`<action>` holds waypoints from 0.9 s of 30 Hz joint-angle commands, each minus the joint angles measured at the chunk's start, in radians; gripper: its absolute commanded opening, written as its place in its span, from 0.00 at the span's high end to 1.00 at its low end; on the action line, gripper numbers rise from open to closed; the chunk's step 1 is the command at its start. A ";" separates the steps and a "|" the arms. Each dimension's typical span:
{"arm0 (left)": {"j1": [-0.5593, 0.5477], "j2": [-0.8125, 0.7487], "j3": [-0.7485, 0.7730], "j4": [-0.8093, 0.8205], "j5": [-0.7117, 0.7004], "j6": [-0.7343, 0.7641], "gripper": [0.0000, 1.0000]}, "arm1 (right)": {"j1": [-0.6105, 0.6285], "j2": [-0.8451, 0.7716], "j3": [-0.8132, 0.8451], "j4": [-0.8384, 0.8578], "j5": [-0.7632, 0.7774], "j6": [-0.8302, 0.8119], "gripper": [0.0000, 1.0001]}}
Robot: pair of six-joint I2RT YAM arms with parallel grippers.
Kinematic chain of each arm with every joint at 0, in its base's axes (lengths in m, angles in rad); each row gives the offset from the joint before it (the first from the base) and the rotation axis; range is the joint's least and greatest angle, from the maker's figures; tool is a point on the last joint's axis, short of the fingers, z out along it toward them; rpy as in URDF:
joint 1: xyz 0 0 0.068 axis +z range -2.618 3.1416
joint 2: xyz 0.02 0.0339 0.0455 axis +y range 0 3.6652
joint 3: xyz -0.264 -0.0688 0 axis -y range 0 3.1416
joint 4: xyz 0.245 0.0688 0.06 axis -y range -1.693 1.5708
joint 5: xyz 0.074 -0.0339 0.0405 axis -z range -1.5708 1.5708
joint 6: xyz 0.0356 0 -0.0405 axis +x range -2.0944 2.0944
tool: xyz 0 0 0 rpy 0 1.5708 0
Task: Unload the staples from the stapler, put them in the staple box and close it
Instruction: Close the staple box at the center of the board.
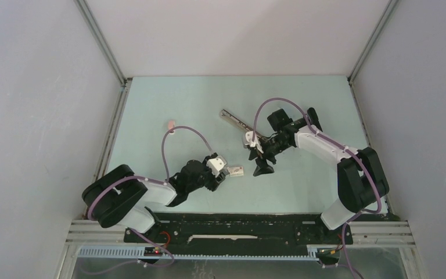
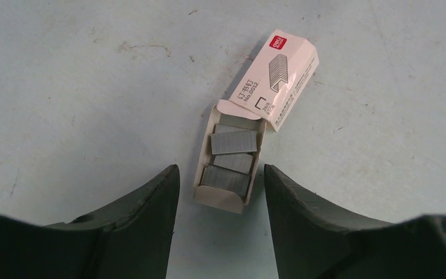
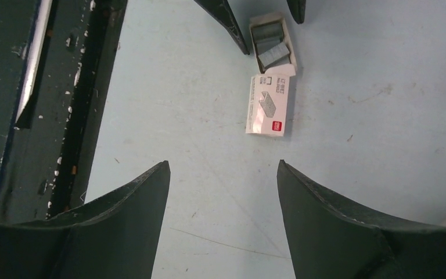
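Left claw (image 2: 220, 186) is nearest, spread wide and holding nothing. Its fingertips (image 2: 165, 192) flank the near end of an open card tray (image 2: 202, 168); the right tip is just beside the tray wall, can't tell if touching. Staples (image 2: 234, 142) lie in that tray as loose grey strips. Box sleeve (image 2: 281, 72) meets the tray's far end, angled right. Right claw (image 3: 223, 174) is also spread and empty, over bare table, aimed at sleeve and tray from the opp. side. A dark chipped bar (image 3: 64, 87) w/ a silver strip fills the left of that view; can't tell what it is.

Table (image 1: 302, 104) is pale blue-green and scuffed, w/ plain grey walls (image 1: 35, 87) on 3 sides.

Left arm (image 1: 151, 195) is folded low, reaching right. Right arm (image 1: 325, 145) has its elbow at right, forearm reaching left, wrist dipped. Stapler (image 1: 238, 122) lies diag. beyond both claws, near end by the right wrist, apart from the tray. Small pink-white piece (image 1: 171, 124) lies far left.
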 commanded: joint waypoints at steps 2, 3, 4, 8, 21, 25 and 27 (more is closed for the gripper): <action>-0.007 0.045 0.029 0.027 0.029 0.029 0.41 | 0.037 -0.016 -0.074 0.202 0.052 0.075 0.23; -0.007 0.049 0.028 0.029 0.031 0.031 0.42 | 0.047 -0.018 -0.093 0.234 0.064 0.070 0.23; -0.007 0.051 0.029 0.030 0.034 0.032 0.43 | 0.060 -0.019 -0.110 0.265 0.082 0.064 0.22; -0.007 0.047 0.021 0.038 0.047 0.037 0.47 | 0.086 -0.037 -0.181 0.414 0.109 0.042 0.20; -0.007 0.069 -0.022 0.117 0.099 0.016 0.52 | 0.105 0.003 -0.206 0.527 0.055 0.149 0.18; -0.007 0.065 -0.041 0.150 0.109 0.000 0.54 | 0.104 0.017 -0.206 0.519 0.045 0.181 0.19; -0.008 0.064 -0.055 0.171 0.110 -0.013 0.55 | 0.105 0.029 -0.207 0.520 0.049 0.203 0.20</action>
